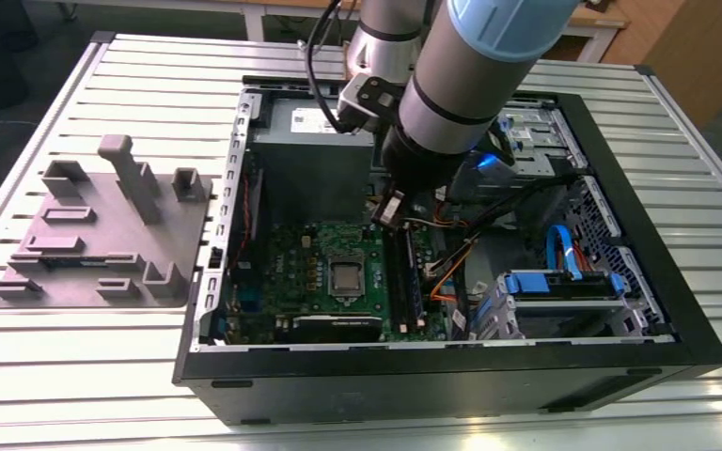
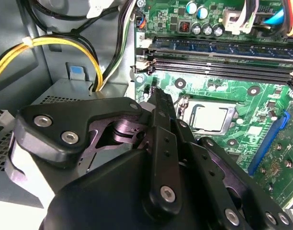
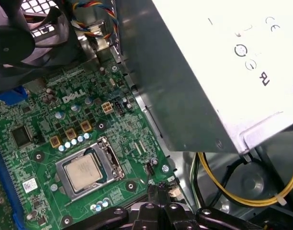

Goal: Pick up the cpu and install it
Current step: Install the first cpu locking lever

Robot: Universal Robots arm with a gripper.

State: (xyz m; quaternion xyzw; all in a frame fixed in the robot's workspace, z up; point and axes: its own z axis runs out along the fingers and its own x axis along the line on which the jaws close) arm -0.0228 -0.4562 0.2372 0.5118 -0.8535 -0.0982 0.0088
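The cpu (image 1: 346,275) lies flat in its socket on the green motherboard (image 1: 298,272), inside the open computer case. Both wrist views show the cpu's silvery top (image 2: 211,116) (image 3: 84,171) framed by the metal socket bracket. My gripper (image 1: 390,211) hangs above the board's far edge, up and to the exterior view's right of the socket. Its black fingers are pressed together with nothing between them, and their tip (image 2: 156,93) (image 3: 158,189) stands apart from the cpu, beside the board's edge.
A grey fixture plate (image 1: 98,235) with upright blocks lies outside the case on the exterior view's left. The power supply box (image 3: 208,72) and yellow cables (image 2: 41,45) crowd the gripper. Memory slots (image 2: 223,52) run beside the socket. Blue drive bays (image 1: 562,282) fill the case's right.
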